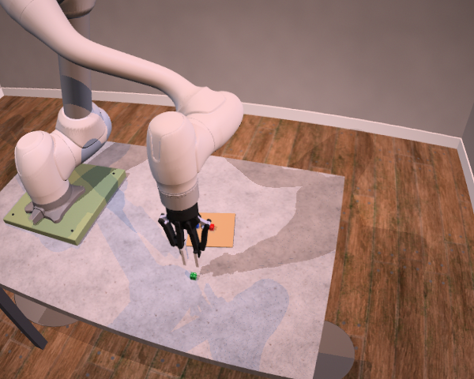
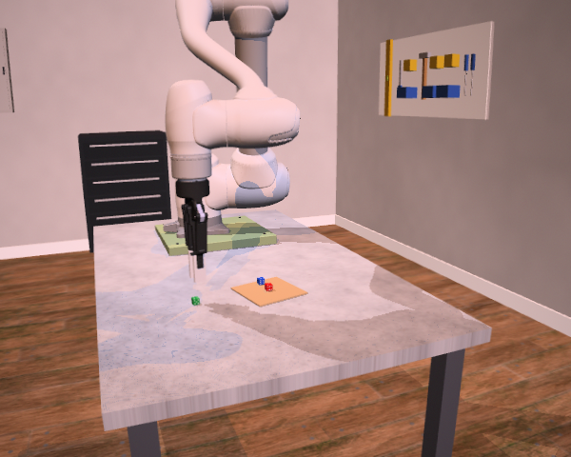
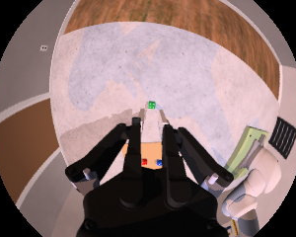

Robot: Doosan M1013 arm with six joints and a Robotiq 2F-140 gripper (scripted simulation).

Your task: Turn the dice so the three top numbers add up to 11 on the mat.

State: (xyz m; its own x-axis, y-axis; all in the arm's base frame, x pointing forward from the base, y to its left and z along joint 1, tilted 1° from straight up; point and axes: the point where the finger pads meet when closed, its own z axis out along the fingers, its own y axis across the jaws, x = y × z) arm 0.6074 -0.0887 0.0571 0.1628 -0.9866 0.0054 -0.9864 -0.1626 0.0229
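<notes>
My pincer [image 1: 189, 260] hangs narrowed, holding nothing; the green die [image 1: 193, 275] at its twelve o'clock looks light, rigid, best gripped across opposite flat faces.
</notes>
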